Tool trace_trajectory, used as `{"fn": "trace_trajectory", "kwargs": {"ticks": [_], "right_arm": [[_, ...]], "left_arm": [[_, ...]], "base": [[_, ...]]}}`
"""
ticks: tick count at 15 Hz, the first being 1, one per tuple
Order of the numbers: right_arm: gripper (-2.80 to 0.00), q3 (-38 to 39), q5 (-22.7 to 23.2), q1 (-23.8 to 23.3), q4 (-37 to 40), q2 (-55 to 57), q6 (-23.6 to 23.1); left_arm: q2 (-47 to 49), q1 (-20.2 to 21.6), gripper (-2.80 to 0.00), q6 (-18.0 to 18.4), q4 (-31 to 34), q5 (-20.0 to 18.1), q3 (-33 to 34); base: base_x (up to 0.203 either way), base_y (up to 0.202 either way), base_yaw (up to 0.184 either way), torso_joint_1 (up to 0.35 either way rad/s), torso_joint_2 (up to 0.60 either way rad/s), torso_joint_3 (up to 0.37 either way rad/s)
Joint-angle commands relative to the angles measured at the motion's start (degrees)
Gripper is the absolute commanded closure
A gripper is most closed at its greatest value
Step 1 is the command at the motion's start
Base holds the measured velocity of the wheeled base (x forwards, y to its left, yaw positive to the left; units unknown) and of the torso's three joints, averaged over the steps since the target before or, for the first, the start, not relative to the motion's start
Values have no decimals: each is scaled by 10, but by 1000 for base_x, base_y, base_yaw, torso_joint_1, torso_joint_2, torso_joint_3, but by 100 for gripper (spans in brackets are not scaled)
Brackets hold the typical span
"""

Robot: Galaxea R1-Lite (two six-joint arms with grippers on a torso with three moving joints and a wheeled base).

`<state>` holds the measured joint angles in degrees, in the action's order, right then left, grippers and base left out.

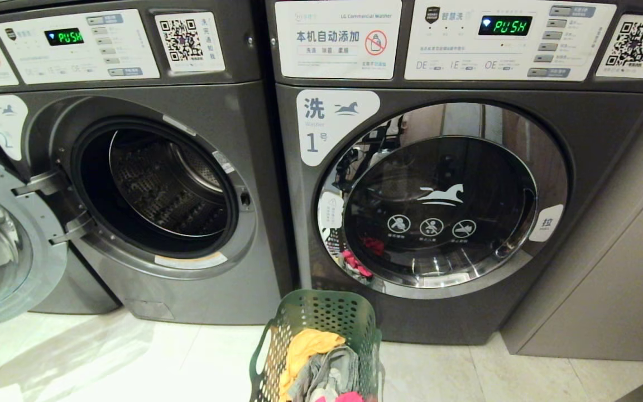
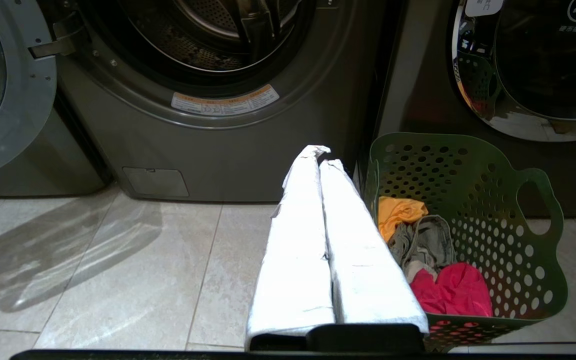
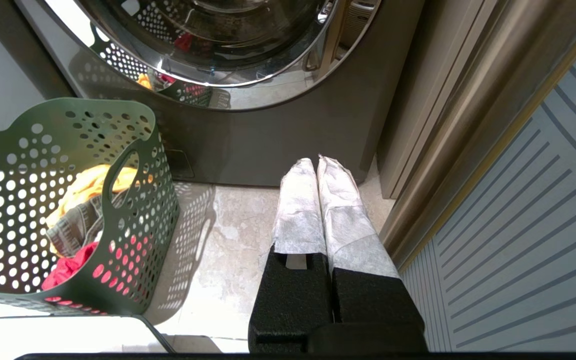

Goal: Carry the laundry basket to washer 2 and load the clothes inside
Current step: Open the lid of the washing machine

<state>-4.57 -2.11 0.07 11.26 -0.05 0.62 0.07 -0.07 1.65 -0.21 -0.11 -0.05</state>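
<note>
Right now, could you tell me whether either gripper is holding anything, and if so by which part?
Nothing is held. The left gripper and the right gripper are both shut on nothing, above the floor, while the clothes lie in the laundry basket.

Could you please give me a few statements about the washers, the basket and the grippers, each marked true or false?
1. The door of washer 2 stands open. True.
2. The laundry basket sits on the floor in front of washer 1. True.
3. The laundry basket is empty. False: the clothes, yellow, grey and pink-red, lie inside it.
4. The left gripper holds the yellow garment. False: it is shut on nothing, beside the basket.
5. Washer 1's door is open. False: it is closed.
6. The right gripper is shut and empty. True.
</note>
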Motion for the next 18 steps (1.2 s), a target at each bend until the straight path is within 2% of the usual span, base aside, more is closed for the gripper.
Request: {"fn": "trace_trajectory", "kwargs": {"ticks": [1, 5, 9, 12, 18], "right_arm": [[0, 0, 0, 0, 0, 0, 0], [0, 4, 3, 0, -1, 0, -10], [0, 47, 3, 0, -121, 0, -3], [0, 46, 3, 0, -115, 0, -5], [0, 46, 3, 0, -116, 0, -2]], "left_arm": [[-2, 0, 0, 0, -1, 0, 0], [-2, 0, 0, 7, 5, -4, -2], [-2, -1, 0, 1, -1, -1, 0], [-2, 0, 0, -9, -1, 3, 0], [-2, 0, 0, -3, 0, 1, 0]], "base": [[0, 0, 0, 0, 0, 0], [0, 0, 0, 0, 0, 0], [0, 0, 0, 0, 0, 0], [0, 0, 0, 0, 0, 0], [0, 0, 0, 0, 0, 0]]}}
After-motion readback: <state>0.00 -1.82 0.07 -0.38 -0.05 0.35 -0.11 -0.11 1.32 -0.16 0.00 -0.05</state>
